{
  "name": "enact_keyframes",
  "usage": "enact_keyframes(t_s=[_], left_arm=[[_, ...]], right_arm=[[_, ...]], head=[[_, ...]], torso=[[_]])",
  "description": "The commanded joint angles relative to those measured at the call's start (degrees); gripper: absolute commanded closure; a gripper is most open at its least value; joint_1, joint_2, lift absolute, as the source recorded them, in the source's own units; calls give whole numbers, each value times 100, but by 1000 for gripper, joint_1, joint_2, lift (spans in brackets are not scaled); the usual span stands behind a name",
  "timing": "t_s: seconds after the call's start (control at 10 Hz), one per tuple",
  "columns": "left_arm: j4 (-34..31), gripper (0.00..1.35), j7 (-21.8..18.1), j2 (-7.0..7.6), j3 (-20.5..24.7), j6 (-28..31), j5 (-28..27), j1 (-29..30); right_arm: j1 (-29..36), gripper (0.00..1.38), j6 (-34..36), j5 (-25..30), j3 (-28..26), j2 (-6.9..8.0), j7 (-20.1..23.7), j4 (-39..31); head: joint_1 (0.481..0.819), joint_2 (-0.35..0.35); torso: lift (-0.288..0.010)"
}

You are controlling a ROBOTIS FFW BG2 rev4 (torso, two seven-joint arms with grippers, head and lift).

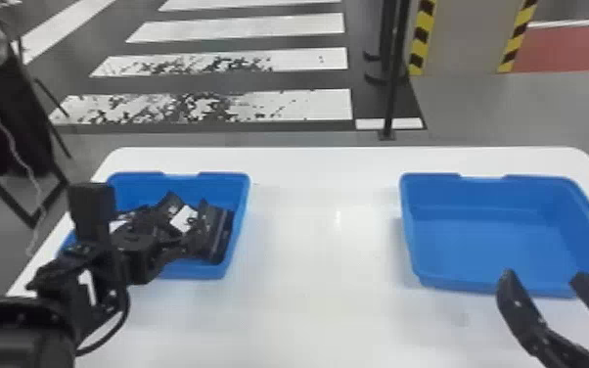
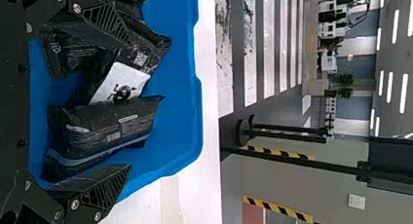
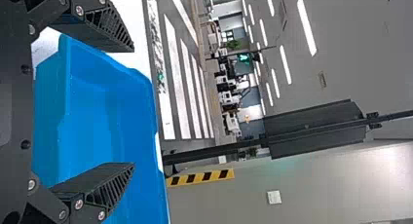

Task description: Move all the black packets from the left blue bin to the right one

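My left gripper [image 1: 137,249] is over the near side of the left blue bin [image 1: 210,271], where black packets [image 1: 217,230] lie heaped, partly covered by the arm. In the left wrist view the fingers of the left gripper [image 2: 129,106] stand apart, with a black packet [image 2: 109,129] lying in the bin between their lines. Another packet there carries a white label [image 2: 119,83]. My right gripper [image 1: 543,276], open, is at the near edge of the right blue bin [image 1: 494,286], which holds no packets. The right wrist view shows the right gripper [image 3: 132,107] with nothing between its fingers.
Both bins stand on a white table [image 1: 328,254], with a wide gap between them. A dark chair [image 1: 19,117] is beyond the table's left edge, and a thin black post [image 1: 392,83] rises behind the far edge.
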Motion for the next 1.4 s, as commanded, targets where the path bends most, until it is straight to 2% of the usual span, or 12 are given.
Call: enact_keyframes(t_s=[0.0, 0.2, 0.4, 0.5, 0.6, 0.7, 0.8, 0.9, 1.0, 1.2, 1.3], left_arm=[[160, 197, -59, 87, -156, 342, 74, -175], [638, 205, -384, 219, -373, 539, 97, -541], [723, 268, -401, 201, -350, 820, 28, -653], [821, 456, -463, 219, -361, 750, -18, -723], [835, 734, -507, 228, -373, 806, -97, -794], [849, 811, -542, 237, -395, 961, -200, -878], [976, 811, -639, 237, -418, 1073, -269, -1005], [1046, 912, -841, 245, -441, 1326, -657, -1173], [1046, 1216, -876, 245, -521, 1340, -886, -1202], [920, 1220, -964, 237, -475, 1172, -943, -1089], [441, 1220, -955, 219, -315, 1186, -909, -850]], right_arm=[[-13, 205, 0, -17, 0, 5, 0, 18], [-27, 205, 0, -40, 11, 5, 9, 32], [-55, 205, 0, -63, 23, 5, 17, 60], [-55, 205, 0, -74, 23, 5, 17, 74], [-55, 205, 0, -86, 23, 5, 26, 89], [-55, 205, 0, -97, 23, 5, 26, 89], [-55, 205, 0, -109, 34, 5, 35, 103], [-69, 205, 0, -131, 34, 5, 35, 117], [-69, 205, 0, -154, 34, 5, 44, 131], [-69, 205, 0, -189, 45, 5, 61, 145], [-83, 205, 0, -189, 45, 5, 61, 131]], head=[[695, 118], [695, 100], [695, 83], [695, 88], [695, 90], [695, 93], [695, 96], [695, 97], [695, 99], [695, 116], [695, 117]], torso=[[-185], [-185], [-185], [-185], [-185], [-185], [-185], [-185], [-185], [-185], [-185]])
